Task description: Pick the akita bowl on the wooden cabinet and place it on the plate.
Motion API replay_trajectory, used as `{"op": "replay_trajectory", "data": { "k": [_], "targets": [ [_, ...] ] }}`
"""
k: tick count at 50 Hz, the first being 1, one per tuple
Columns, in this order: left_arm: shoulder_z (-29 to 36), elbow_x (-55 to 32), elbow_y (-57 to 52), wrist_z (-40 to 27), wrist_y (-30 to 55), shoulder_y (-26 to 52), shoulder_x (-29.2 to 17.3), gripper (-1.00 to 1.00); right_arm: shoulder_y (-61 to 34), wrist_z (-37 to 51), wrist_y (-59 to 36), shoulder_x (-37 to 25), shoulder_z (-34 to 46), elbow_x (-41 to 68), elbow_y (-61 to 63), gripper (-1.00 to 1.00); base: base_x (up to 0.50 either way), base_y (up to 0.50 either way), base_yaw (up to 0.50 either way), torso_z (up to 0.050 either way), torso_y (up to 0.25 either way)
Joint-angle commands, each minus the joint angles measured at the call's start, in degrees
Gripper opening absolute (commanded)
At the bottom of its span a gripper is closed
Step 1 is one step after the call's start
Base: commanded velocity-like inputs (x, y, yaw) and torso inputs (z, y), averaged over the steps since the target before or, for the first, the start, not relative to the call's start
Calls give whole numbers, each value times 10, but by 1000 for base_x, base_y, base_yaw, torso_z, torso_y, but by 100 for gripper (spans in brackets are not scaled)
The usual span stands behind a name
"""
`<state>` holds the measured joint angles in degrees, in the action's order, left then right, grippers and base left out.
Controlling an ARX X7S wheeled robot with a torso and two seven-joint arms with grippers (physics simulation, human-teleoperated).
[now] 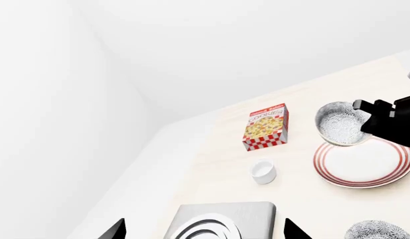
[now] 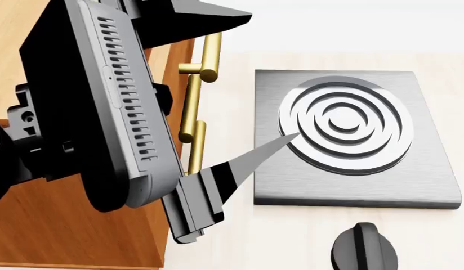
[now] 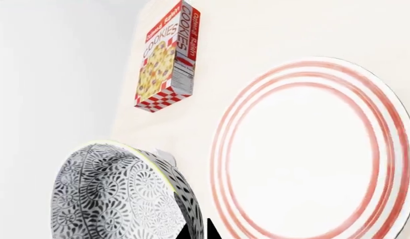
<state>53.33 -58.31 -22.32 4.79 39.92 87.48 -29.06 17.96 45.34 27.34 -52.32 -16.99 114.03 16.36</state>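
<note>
Looking from the left wrist, the akita bowl (image 1: 338, 123) hangs just above the far edge of the plate (image 1: 364, 163), pinched by the black right gripper (image 1: 361, 115) on its rim. The plate is white with red rings and lies flat on the pale table (image 1: 212, 164). A cookies box (image 1: 265, 126) lies beside the plate, and a small white cup (image 1: 263, 171) sits between the box and the metal stove plate (image 1: 222, 221). A second patterned bowl (image 1: 379, 230) peeks in near the plate. Two dark tips of the left gripper (image 1: 203, 230) stand wide apart with nothing between them.

From the head, the left arm (image 2: 104, 112) fills much of the picture. It is next to the wooden cabinet (image 2: 74, 225), which has brass handles (image 2: 198, 95). One striped finger (image 2: 240, 163) points toward the stove plate (image 2: 352, 140), just beside the cabinet. A black knob (image 2: 365, 247) sits near the stove plate. The bowl and the ringed plate cannot be seen here.

From the right wrist, the bowl (image 3: 119, 194) shows its grey flower pattern, very close. It is beside the plate (image 3: 304, 154), perhaps over its edge, though this is hard to tell. The right gripper (image 3: 198, 231) shows only dark tips at the bowl's side, closed on its wall. The cookies box (image 3: 166, 57) lies beyond the bowl.
</note>
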Motion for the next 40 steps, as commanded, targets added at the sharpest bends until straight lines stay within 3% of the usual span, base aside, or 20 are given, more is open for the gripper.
{"op": "replay_trajectory", "data": {
  "k": [1, 40],
  "targets": [
    [1, 1, 2, 1, -2, -1, 0, 100, -4, -18, -8, 14, 5, -7, -30, -100, 0, 0, 0, 0, 0],
    [9, 10, 11, 6, -12, -10, 2, 100, -58, -28, -38, 6, 58, -26, -118, -100, 0, 0, 0, 0, 0]
  ]
}}
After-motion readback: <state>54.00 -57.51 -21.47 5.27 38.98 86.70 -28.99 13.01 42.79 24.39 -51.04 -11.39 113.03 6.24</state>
